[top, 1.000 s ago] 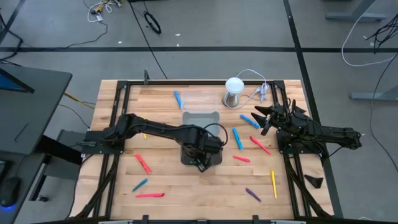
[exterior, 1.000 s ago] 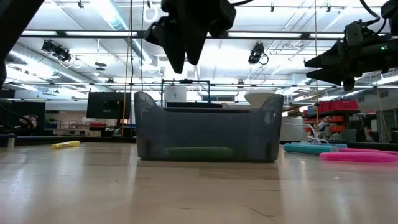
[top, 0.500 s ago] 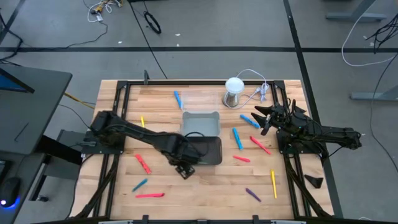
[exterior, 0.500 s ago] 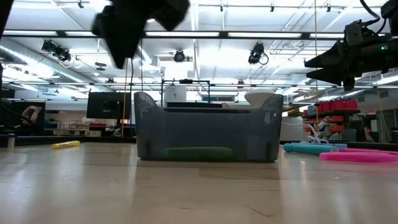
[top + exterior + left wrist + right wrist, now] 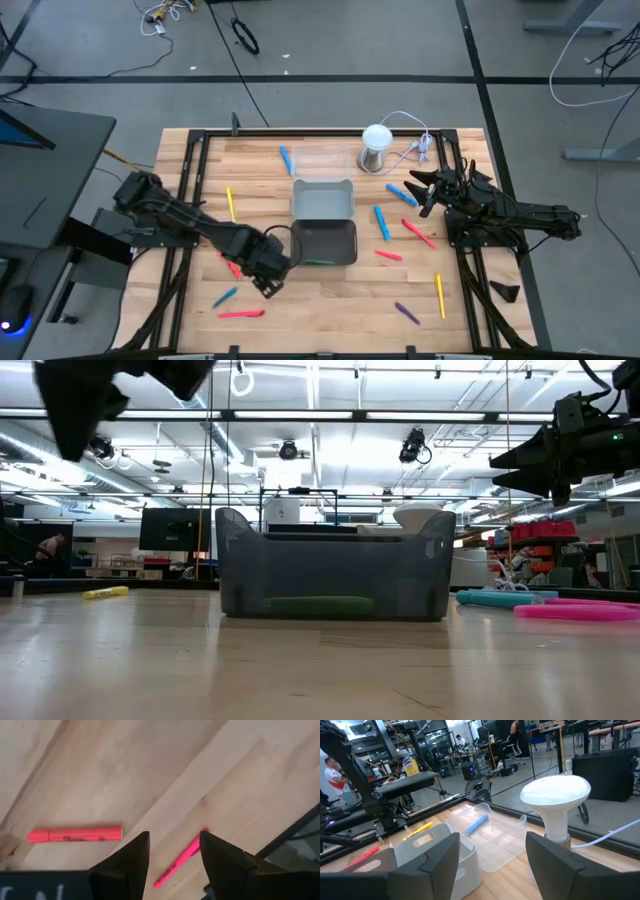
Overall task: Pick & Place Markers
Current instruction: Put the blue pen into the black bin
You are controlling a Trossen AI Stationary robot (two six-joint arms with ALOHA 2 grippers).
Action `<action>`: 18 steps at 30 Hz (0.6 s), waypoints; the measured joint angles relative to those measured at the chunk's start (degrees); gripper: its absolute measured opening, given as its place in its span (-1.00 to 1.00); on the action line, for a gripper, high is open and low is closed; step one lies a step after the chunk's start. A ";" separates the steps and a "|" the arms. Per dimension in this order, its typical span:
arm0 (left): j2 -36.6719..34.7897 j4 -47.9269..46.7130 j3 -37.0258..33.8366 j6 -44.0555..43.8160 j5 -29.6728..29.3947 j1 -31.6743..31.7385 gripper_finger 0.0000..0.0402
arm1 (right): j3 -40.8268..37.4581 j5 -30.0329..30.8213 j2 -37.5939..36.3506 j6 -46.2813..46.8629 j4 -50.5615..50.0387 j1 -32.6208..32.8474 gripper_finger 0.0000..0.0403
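Here, dark tray (image 5: 324, 243) holds a green marker (image 5: 321, 262); pale tray (image 5: 322, 198) unclear.

Left arm (image 5: 110, 390) cut off by frame top — blurred, green marker (image 5: 318, 606) dim behind tray wall (image 5: 330, 575)

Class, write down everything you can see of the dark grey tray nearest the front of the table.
The dark grey tray is a translucent smoky plastic bin, rectangular with rounded corners and raised handle tabs at its ends. It stands upright and open-topped on the wooden table, side by side with a lighter tray. One green marker lies flat inside. No gripper touches it.
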 joint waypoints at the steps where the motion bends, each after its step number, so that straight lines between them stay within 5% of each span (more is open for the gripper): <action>1: -0.60 0.40 -0.68 -0.76 0.00 -0.71 -0.11 | 0.00 0.00 0.02 0.01 0.00 0.01 0.15; 18: -6.05 6.17 -12.52 -15.36 0.90 -13.87 -0.11 | 0.00 0.00 0.01 0.00 -0.02 0.00 0.15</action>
